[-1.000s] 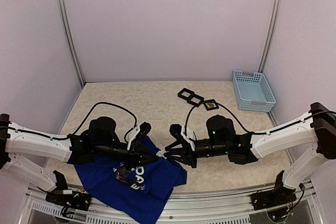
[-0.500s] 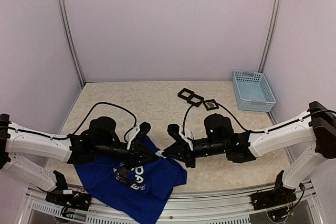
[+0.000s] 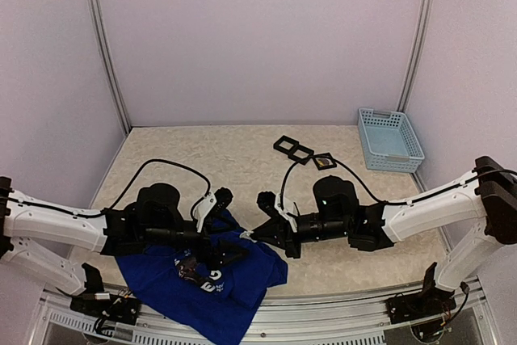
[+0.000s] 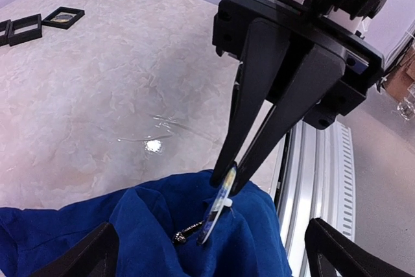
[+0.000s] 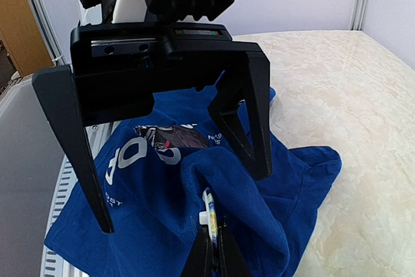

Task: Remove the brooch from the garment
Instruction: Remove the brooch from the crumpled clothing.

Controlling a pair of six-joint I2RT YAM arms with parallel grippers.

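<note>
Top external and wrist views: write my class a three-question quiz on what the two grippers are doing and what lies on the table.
1. How many black square frames lie on the table?
2. True or false: the left gripper is open.
3. The right gripper is shut on: A a frame; B the brooch; C nothing.
Key: 1 three; 2 true; 3 B.
</note>
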